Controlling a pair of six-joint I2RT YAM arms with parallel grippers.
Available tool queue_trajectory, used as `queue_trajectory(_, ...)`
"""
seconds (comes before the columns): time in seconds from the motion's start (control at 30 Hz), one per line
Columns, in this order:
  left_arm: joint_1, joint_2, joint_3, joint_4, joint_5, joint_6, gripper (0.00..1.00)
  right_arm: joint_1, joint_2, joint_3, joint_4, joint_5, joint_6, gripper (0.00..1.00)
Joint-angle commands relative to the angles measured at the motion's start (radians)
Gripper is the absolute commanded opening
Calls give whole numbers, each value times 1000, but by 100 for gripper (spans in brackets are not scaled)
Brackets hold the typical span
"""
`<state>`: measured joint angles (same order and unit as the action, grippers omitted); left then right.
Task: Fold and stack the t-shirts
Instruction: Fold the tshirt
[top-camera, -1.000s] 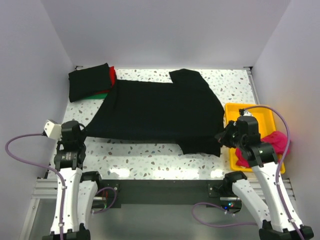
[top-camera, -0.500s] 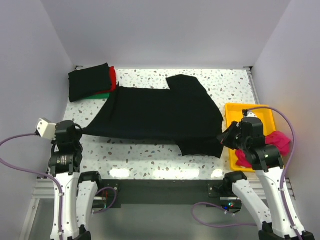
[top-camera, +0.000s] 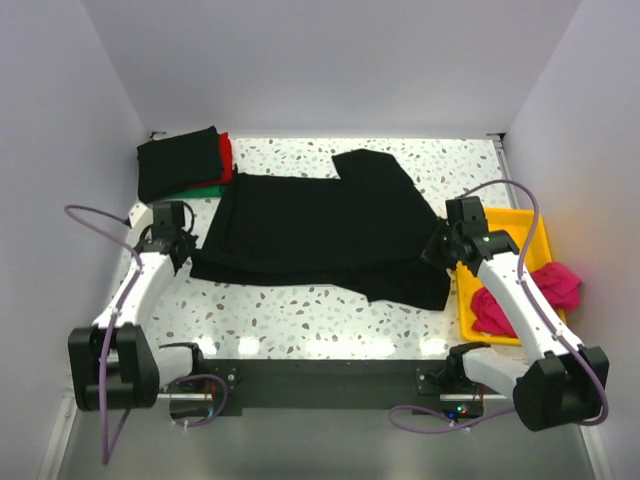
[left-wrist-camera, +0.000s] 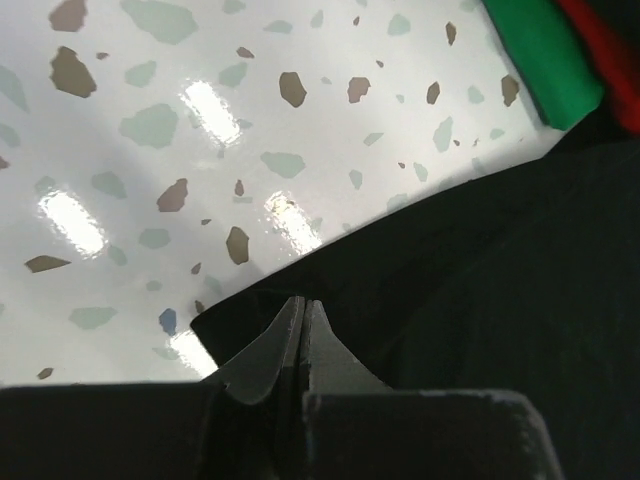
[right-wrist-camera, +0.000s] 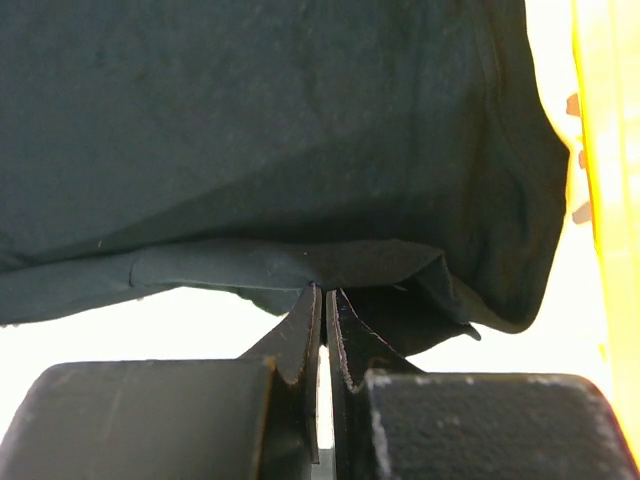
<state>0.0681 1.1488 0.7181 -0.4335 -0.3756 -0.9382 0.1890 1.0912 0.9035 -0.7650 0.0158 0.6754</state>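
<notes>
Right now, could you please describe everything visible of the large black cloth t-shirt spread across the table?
The plain black soft-cloth t-shirt lies spread wide on the speckled table, one short sleeve pointing to the far edge. Its near edge looks doubled over itself. The left gripper and right gripper are shut on its near corners, one each side.
</notes>
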Motion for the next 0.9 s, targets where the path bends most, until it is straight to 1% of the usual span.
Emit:
queue_trajectory(0.0, -8, 100, 105, 90, -14, -22, 0, -20, 44, 37, 111, 29, 16, 0)
queue_trajectory(0.03, -10, 144, 118, 90, -16, -19, 0, -26, 48, 31, 121, 29, 18, 0)
queue_trajectory(0.13, -10, 196, 152, 91, -28, -17, 0, -48, 70, 18, 145, 15, 15, 0)
queue_trajectory(0.33, -10, 226, 198, 87, -52, -4, 0, -88, 39, -29, 164, -2, -8, 0)
queue_trajectory(0.47, -11, 224, 210, 88, -33, -1, 0, -118, 0, -63, 155, -14, -20, 0)
queue_trajectory(0.67, -13, 198, 214, 102, -19, 6, 0, -126, -51, -86, 128, -14, -20, 0)
queue_trajectory(0.77, -13, 201, 247, 61, -12, 4, 0, -126, -100, -109, 112, -54, -16, 0)
queue_trajectory(0.87, -13, 164, 238, 35, -28, 4, 0, -126, -145, -136, 99, -69, -10, 0)
